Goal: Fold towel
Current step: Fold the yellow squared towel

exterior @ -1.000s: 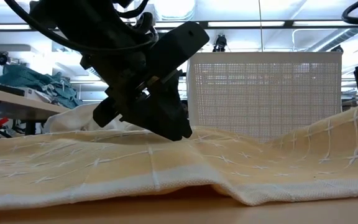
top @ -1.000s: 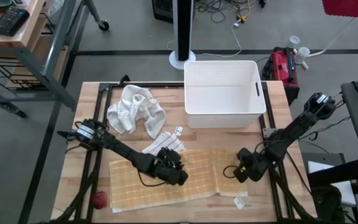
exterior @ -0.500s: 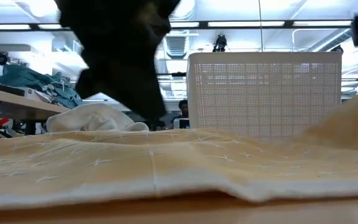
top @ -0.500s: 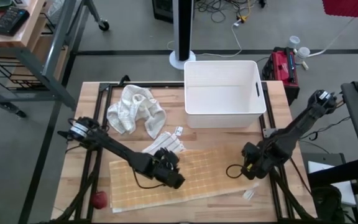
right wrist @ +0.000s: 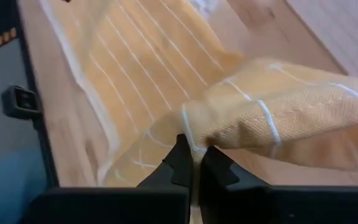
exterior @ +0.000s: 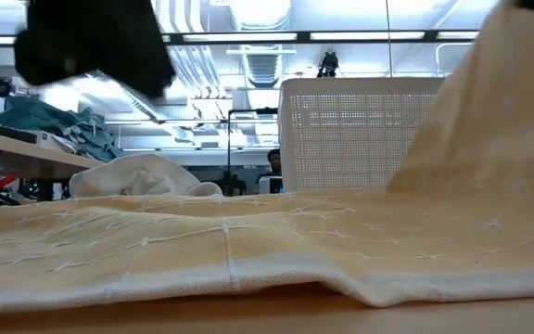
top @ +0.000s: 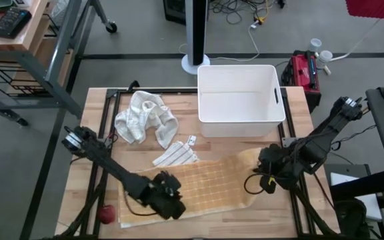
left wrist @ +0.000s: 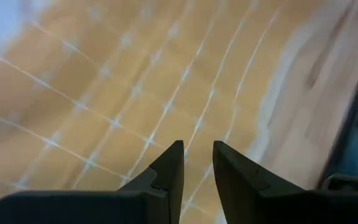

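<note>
Lying across the near half of the worktop [top: 99,133]: the yellow grid-patterned towel [top: 199,190], mostly flat, its right end rising off the wood. Pinching that lifted end: the right tool [top: 267,175], fingers clamped together on the cloth, the fabric bulging just past the fingertips [right wrist: 184,163] in the right wrist view. Reaching in from the right rear corner, the right arm holding the towel's right edge up high, wrist bent toward the centre. Draping up and out of the top right in the low view: the raised towel [exterior: 471,139] corner, the rest spreading wide and wrinkled along the front.

Hovering over the towel's left portion: the left tool [top: 167,202], fingers standing narrowly apart with nothing visibly between them, the grid cloth [left wrist: 135,87] lying beneath the fingertips [left wrist: 174,163]. Stretching diagonally from the left edge of the worktop, the left arm long and low, ending near the towel's front-left part.

Sitting behind the yellow towel: a small striped cloth [top: 176,156], a crumpled white towel [top: 144,117] farther back left, a white bin [top: 240,100] at the rear. Resting at the front-left corner: a red ball [top: 105,213].
</note>
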Available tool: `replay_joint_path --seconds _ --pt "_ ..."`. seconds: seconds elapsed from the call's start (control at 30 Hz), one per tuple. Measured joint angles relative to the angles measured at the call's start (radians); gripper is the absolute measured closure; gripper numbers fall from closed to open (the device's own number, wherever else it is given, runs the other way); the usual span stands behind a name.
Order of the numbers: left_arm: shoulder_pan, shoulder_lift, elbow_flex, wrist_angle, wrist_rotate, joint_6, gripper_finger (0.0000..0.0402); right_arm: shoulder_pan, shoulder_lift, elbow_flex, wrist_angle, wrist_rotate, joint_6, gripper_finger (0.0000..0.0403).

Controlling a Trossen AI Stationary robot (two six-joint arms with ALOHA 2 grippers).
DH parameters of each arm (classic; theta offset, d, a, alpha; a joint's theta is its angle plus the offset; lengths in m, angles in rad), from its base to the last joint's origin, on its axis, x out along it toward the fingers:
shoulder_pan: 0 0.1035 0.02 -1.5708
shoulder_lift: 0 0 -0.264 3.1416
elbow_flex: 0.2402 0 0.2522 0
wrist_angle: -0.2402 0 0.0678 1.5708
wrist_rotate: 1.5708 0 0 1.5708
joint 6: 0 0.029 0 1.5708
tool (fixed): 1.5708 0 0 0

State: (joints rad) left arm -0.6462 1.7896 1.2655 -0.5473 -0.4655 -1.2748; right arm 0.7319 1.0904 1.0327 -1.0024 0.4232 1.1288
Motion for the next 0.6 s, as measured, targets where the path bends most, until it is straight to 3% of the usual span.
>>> replay_joint_path --seconds 0.3,0.6 --pt "-0.157 -0.148 0.0 -0.046 -0.541 -0.038 0.0325 -0.091 0.156 0.156 0.166 -0.004 -0.303 0.0403" --pt "-0.257 -0.236 0.0 -0.006 -0.801 0.129 0.0325 -0.209 0.364 0.349 0.314 -0.154 -0.582 0.0403"
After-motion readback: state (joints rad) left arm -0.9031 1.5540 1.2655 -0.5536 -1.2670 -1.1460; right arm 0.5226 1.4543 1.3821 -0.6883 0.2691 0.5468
